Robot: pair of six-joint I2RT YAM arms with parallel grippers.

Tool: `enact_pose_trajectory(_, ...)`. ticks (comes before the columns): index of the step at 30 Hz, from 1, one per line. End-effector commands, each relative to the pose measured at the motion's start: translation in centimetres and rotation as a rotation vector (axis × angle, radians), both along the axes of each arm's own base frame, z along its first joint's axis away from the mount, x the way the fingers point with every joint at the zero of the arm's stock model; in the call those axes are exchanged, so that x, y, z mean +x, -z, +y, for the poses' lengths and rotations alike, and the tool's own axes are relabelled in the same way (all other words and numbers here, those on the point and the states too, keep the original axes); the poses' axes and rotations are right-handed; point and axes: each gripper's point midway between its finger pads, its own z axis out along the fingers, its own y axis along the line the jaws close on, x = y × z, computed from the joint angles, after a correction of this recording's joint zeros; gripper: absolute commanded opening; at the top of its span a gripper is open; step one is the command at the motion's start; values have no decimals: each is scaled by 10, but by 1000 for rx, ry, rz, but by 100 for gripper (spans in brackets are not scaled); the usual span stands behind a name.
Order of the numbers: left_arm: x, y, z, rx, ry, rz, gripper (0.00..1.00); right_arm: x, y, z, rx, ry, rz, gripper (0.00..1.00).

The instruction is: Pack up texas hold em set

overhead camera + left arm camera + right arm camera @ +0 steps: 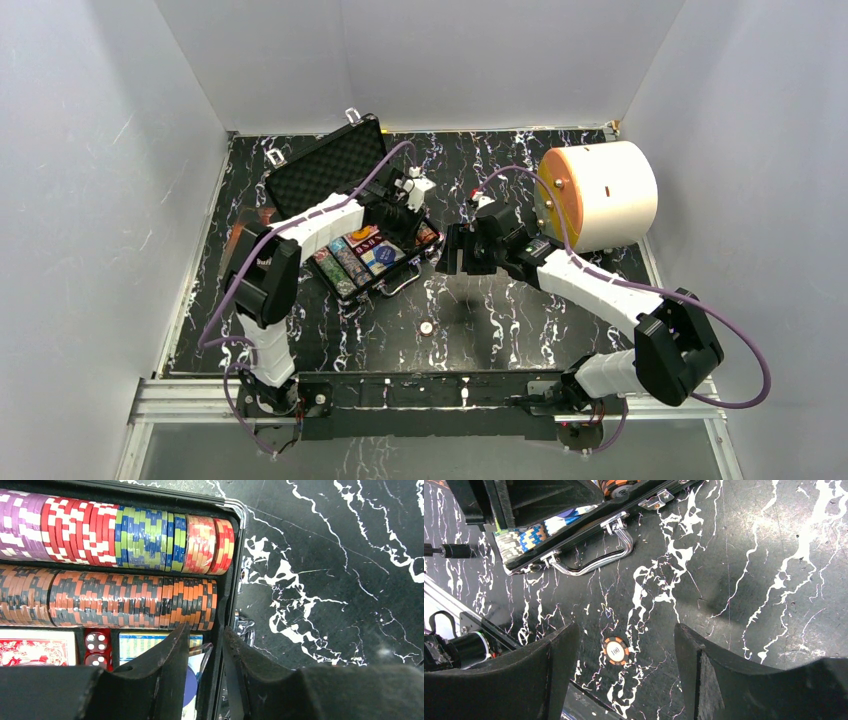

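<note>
Alu rail [200,400] along near edge, then black marble-look table [500,330] with white veins, boxed in by plain white walls [420,60]. One loose chip [615,651], orange/black, marked 100, lies flat on the table mid-front, well apart from the case [372,262]. Right arm is elbow out, reaching in to centre; right gripper [625,627] is spread wide, pointing down, hanging behind and to the right of the loose chip with nothing in it. Left arm is stretched forward over the case; left gripper [206,635] sits at the case's right end, one finger inside and one outside the handle-side wall, gap narrow, can't tell if it's actually clamping. Case sits left of centre, open, foam-lined lid [325,165] tipped back toward the far wall, silver handle [599,555] facing the arms. Inside: chips [125,537] on edge in rows, purple, red, blue/green and orange, then a black/orange row; red dice [96,642] and red card deck [35,650] below that. Big white cylinder [610,195] with an orange face at far right
</note>
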Motion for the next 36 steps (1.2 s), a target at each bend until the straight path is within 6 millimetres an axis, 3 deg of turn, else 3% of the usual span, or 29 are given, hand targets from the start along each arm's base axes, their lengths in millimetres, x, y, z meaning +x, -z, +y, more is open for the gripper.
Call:
enact_pose_trajectory(1,5,-48,-15,-101,5,-76,28,8,-13,5,34,5,-47,77)
enact_pose_trajectory(5,8,-58,-14,-128,-48,-104,25,4,-11,4,26,-24,-48,78)
enact_pose_trajectory(8,11,-78,-4,-166,-146,-186,26,0,-2,-1,-14,-54,-52,78)
enact_pose_trajectory(11,8,-116,11,-252,-253,-313,38,-10,7,-1,-78,-92,-45,78)
enact_pose_trajectory(14,-4,-166,38,-373,-396,-473,52,-29,18,12,-156,-160,-47,79)
enact_pose_trajectory(19,-37,-194,83,-453,-545,-580,66,-54,42,23,-318,-225,-40,82)
enact_pose_trajectory(28,-82,-199,132,-501,-701,-615,74,-96,72,45,-489,-360,-17,82)
enact_pose_trajectory(36,-97,-181,146,-536,-782,-585,78,-94,91,48,-631,-361,-27,72)
